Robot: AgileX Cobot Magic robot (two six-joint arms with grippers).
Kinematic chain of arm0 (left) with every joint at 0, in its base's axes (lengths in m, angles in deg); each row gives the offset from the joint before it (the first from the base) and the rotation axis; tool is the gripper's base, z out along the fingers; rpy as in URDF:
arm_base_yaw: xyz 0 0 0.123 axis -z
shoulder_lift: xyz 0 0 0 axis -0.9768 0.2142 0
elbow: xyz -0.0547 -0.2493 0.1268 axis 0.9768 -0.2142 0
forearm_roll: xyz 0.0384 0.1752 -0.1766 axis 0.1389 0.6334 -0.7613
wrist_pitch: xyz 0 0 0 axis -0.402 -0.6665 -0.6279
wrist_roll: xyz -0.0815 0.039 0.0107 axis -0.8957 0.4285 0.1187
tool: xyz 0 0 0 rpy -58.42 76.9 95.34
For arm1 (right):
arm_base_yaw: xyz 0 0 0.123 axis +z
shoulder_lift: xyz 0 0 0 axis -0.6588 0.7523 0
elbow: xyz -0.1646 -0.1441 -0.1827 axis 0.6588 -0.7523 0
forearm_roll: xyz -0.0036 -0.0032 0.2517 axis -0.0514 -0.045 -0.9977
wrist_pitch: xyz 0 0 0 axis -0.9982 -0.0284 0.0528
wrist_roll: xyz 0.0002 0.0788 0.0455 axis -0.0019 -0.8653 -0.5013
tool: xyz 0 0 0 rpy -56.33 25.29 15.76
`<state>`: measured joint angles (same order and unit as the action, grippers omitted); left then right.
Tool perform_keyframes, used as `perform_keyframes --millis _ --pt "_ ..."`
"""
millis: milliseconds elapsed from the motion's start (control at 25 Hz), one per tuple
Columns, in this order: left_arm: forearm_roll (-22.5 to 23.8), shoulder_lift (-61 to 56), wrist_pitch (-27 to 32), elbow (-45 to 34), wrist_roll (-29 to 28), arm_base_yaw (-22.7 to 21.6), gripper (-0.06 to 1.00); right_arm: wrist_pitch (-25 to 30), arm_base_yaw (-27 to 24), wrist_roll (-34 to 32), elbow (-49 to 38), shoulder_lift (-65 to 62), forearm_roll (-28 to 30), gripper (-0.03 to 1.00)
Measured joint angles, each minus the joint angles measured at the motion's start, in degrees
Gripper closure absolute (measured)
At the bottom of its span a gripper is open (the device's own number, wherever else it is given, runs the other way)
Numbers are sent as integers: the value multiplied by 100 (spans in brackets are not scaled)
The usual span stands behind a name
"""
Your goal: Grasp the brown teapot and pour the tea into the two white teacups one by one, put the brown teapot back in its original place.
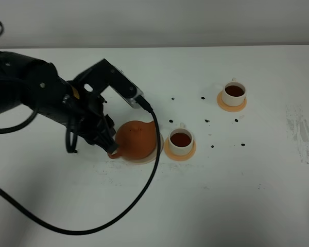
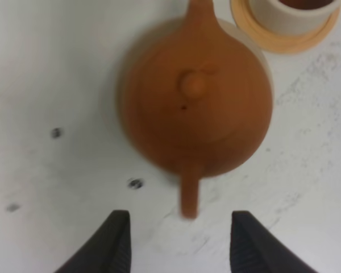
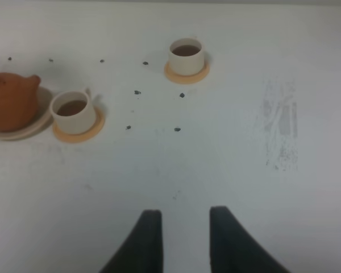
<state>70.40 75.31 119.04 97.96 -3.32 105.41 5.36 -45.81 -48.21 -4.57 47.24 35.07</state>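
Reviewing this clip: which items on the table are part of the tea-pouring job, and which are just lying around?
Part of the job:
brown teapot
near teacup, holding tea
far teacup, holding tea
beige disc under the teapot

Lying about:
orange coasters under the cups
dark specks scattered on the table

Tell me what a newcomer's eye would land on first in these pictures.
First the brown teapot, sitting on its pale disc left of centre, with the left gripper open just behind its handle, jaws clear of it. Next, the two white teacups, each on an orange coaster and holding dark tea, one beside the teapot's spout and one farther back right. Small dark specks dot the white table between them.
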Motion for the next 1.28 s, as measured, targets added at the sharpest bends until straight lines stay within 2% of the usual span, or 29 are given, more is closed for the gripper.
perform_keyframes --millis 320,640,840,1280 --pt "15 -1085 95 0 -13 -112 51 0 0 0 0 0 0 74" --pt "15 -1257 126 0 -13 -112 51 0 0 0 0 0 0 74" --pt "15 -1546 619 0 -13 -302 51 0 0 0 0 0 0 74" --pt "17 -3457 1803 0 -185 -1690 58 0 0 0 0 0 0 74"
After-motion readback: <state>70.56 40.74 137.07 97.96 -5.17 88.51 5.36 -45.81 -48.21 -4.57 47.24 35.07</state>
